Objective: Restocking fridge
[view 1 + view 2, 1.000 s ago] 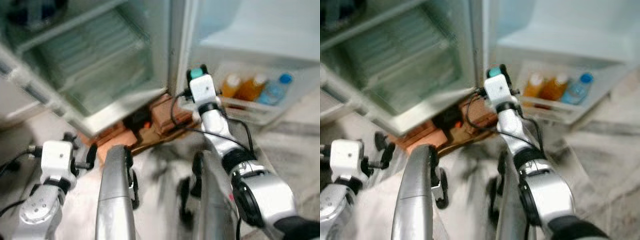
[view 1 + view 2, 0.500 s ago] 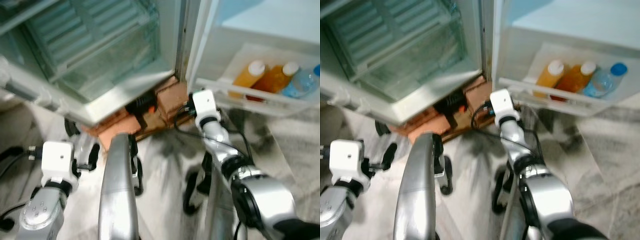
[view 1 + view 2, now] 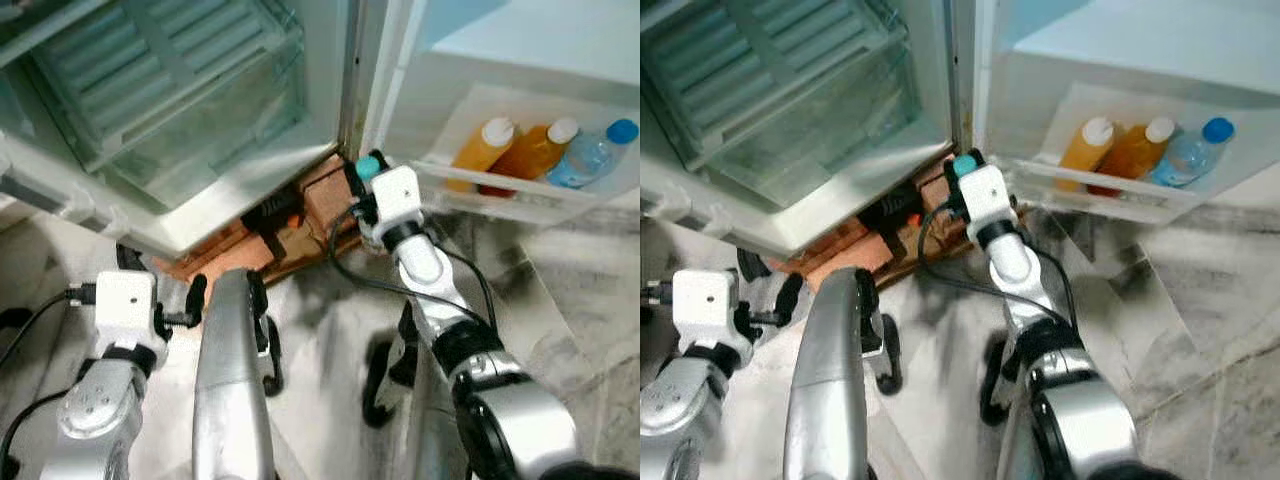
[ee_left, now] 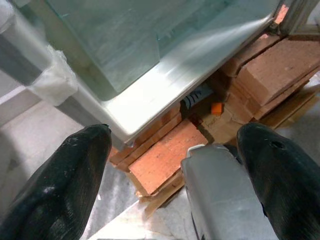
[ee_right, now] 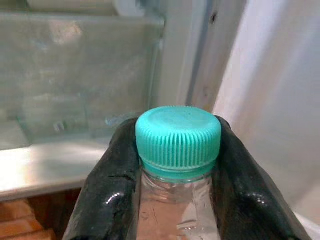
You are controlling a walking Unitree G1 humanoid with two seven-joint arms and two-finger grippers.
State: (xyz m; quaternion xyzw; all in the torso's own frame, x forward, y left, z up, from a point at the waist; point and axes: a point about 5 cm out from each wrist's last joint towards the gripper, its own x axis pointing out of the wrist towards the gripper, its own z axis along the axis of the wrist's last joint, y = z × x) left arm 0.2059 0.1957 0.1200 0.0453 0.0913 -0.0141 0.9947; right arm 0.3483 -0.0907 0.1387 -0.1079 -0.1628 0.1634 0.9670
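Marble floor [image 3: 560, 300] fronts an open fridge [image 3: 200, 110] whose door shelf [image 3: 520, 195] holds three bottles. Right end effector [image 5: 175, 165] grips one teal-capped bottle [image 5: 178, 135] near the hinge; left end effector [image 4: 175, 165] is spread wide.

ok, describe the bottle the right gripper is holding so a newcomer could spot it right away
Start at the open fridge door with its low shelf of three bottles. Left of that shelf, near the door hinge, the right gripper is clamped on a clear bottle just below its cap. Its teal ribbed cap sets it apart: the shelved bottles have two white caps and one blue.
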